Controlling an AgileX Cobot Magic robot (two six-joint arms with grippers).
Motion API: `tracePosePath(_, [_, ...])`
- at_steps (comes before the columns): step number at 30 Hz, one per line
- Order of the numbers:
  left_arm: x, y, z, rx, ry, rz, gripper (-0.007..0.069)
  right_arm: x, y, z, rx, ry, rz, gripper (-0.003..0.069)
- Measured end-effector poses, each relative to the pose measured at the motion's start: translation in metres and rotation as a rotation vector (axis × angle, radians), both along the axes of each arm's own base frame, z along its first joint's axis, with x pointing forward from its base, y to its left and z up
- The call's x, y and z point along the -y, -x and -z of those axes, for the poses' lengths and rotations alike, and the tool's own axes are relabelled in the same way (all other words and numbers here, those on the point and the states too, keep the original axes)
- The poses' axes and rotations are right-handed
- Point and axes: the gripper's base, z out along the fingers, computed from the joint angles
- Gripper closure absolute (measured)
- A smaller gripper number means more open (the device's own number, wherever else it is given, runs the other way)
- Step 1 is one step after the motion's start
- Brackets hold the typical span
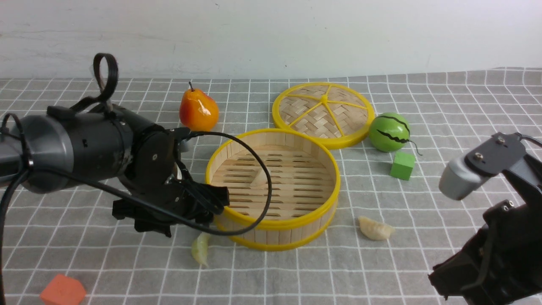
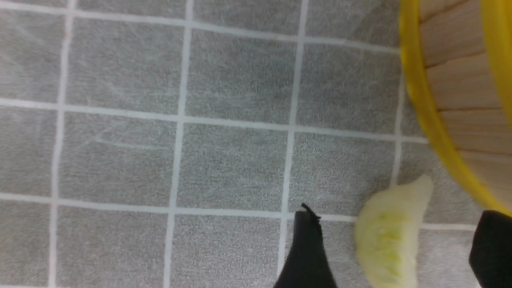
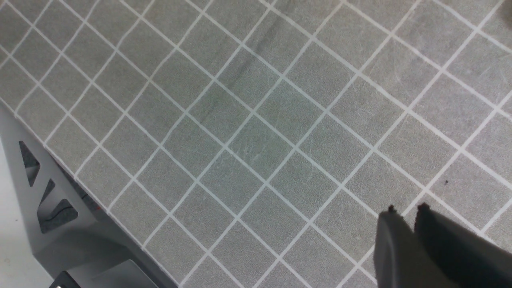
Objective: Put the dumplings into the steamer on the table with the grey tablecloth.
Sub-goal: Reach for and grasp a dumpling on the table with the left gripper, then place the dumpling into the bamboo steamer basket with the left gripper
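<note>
Closest to the robot, on the grey tablecloth (image 1: 127,271) that covers the tabletop, an orange block (image 1: 62,291) sits at the near left. At the near right the right jaws hang over bare cloth, drawn almost together with nothing between them.

A little farther on, the pale green dumpling (image 1: 200,250) lies on the cloth just beside the near-left wall of the steamer (image 1: 277,237), outside it. The left jaws hover over it, spread wide and empty. In the left wrist view one black finger (image 2: 306,252) stands on each side of the dumpling, neither touching it, and the second is close to the steamer's yellow bottom rim.

The step in hand looks like the pick-up of this dumpling. To do it well, the jaws should drop straight down, centred on it, with the rim-side finger kept off the basket. They should close gently across the narrow pleated body so the small, curved piece does not squirt out. The lift must then clear the top rim before moving over the slatted floor.

Farther right, a cream dumpling (image 1: 376,229) waits on the cloth, near the steamer but apart from it. A second cream dumpling (image 1: 257,180) already rests inside.

Beyond them stand a green block (image 1: 402,165), a toy watermelon (image 1: 389,132), the woven lid (image 1: 324,111) and a pear (image 1: 199,111).
</note>
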Motion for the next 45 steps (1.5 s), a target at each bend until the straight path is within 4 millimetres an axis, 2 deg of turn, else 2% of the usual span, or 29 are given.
tracePosePath(5, [0.003, -0.003, 0.025, -0.071, -0.036, 0.025, 0.0134, 0.0, 0.0, 0.0, 0.0, 0.0, -0.001, 0.0583])
tracePosePath(9, [0.004, -0.004, 0.034, -0.091, -0.043, 0.027, 0.0179, 0.0, 0.0, 0.0, 0.0, 0.0, -0.001, 0.0583])
tracePosePath(15, [0.004, -0.003, 0.036, -0.106, -0.044, 0.023, 0.0434, 0.0, 0.0, 0.0, 0.003, 0.007, -0.002, 0.0583])
tracePosePath(18, [0.003, -0.001, 0.032, -0.13, -0.069, 0.054, 0.0428, 0.001, 0.0, 0.0, 0.004, 0.009, -0.003, 0.0582])
tracePosePath(20, [0.002, 0.0, 0.022, -0.137, -0.09, 0.094, 0.0429, 0.001, 0.0, 0.0, 0.005, 0.011, -0.003, 0.0579])
tracePosePath(22, [0.004, -0.004, 0.001, -0.107, -0.1, 0.139, 0.0429, 0.001, 0.0, 0.0, 0.005, 0.011, -0.003, 0.0576])
tracePosePath(26, [0.013, -0.024, -0.06, 0.033, -0.073, 0.18, 0.0429, 0.001, 0.0, 0.0, 0.005, 0.01, -0.003, 0.0573])
tracePosePath(27, [0.013, -0.025, -0.063, 0.038, -0.071, 0.181, 0.0429, 0.001, 0.0, 0.0, 0.005, 0.01, -0.003, 0.0573])
tracePosePath(28, [0.018, -0.035, -0.083, 0.092, -0.057, 0.194, 0.0429, 0.001, 0.0, 0.0, 0.005, 0.01, -0.004, 0.0571])
tracePosePath(30, [0.024, -0.047, -0.098, 0.132, -0.046, 0.208, 0.0429, 0.001, 0.0, 0.0, 0.006, 0.011, -0.004, 0.0568])
tracePosePath(32, [0.031, -0.061, -0.102, 0.137, -0.052, 0.226, 0.0429, 0.001, 0.0, 0.0, 0.006, 0.011, -0.005, 0.0566])
tracePosePath(35, [0.042, -0.083, -0.086, 0.095, -0.077, 0.253, 0.0429, 0.001, 0.0, 0.0, 0.006, 0.011, -0.005, 0.0566])
tracePosePath(39, [0.055, -0.109, -0.046, 0.018, -0.103, 0.266, 0.0429, 0.002, -0.001, 0.001, 0.014, 0.032, -0.006, 0.0566])
tracePosePath(42, [0.06, -0.121, -0.02, -0.023, -0.118, 0.271, 0.0429, 0.004, -0.001, 0.002, 0.021, 0.052, -0.008, 0.0564])
tracePosePath(43, [0.06, -0.121, -0.02, -0.021, -0.118, 0.271, 0.0429, 0.004, -0.001, 0.002, 0.021, 0.052, -0.008, 0.0564])
tracePosePath(45, [0.062, -0.125, -0.006, -0.038, -0.128, 0.286, 0.0408, 0.004, -0.001, 0.002, 0.021, 0.055, -0.008, 0.0564])
